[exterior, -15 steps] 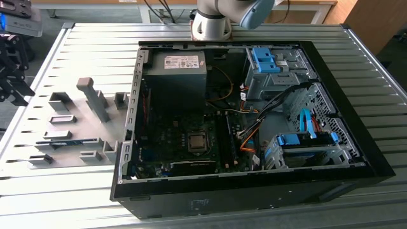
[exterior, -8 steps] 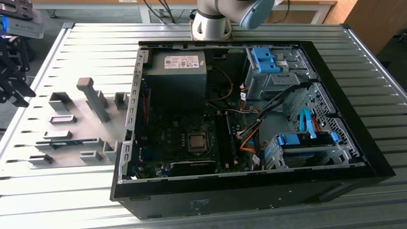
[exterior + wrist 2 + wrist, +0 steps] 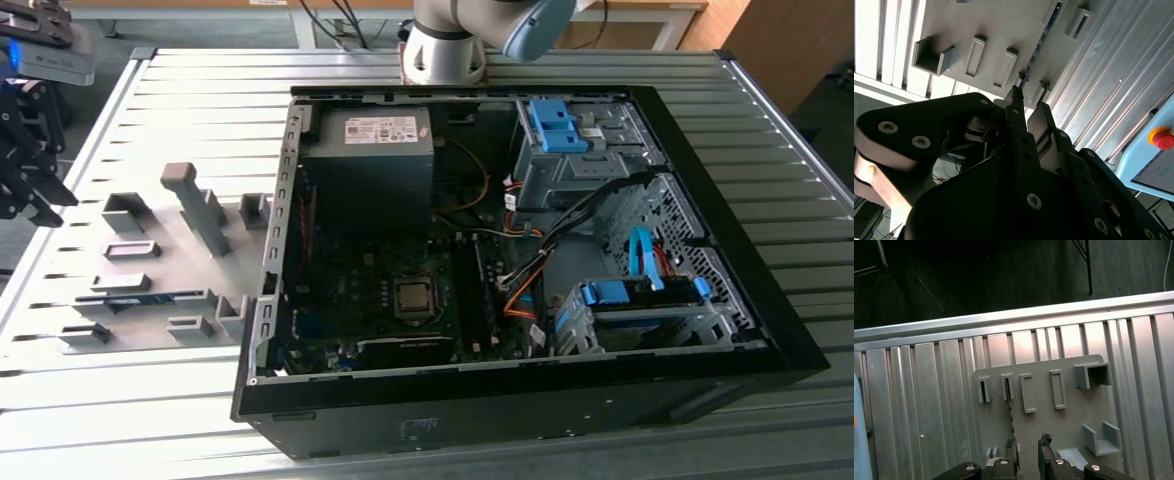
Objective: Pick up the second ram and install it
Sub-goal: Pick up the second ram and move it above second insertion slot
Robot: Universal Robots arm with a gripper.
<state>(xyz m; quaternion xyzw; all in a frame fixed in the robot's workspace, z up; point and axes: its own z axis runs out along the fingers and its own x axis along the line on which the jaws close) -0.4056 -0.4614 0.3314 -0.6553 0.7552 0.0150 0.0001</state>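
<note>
The second ram (image 3: pixel 1010 415) stands on its long edge in the slots of the grey holder plate (image 3: pixel 1064 430), seen as a thin dark strip. In the second wrist view the ram (image 3: pixel 1035 55) runs from between two holder blocks toward my fingertips. In the exterior view the ram (image 3: pixel 134 298) lies low on the holder plate (image 3: pixel 174 270), at that view's left. My gripper (image 3: pixel 1027 444) hovers above the ram's near end, open, with nothing between its fingers. The ram lines up with one fingertip (image 3: pixel 1011 446) rather than the gap. The gripper (image 3: pixel 1028 104) is apart from the holder.
An open black computer case (image 3: pixel 521 250) lies at the exterior view's right of the holder, with its motherboard, power supply and blue drive cages exposed. Tall grey holder blocks (image 3: pixel 200 205) rise from the plate. The ribbed metal table (image 3: pixel 160 100) ends near the holder's outer side.
</note>
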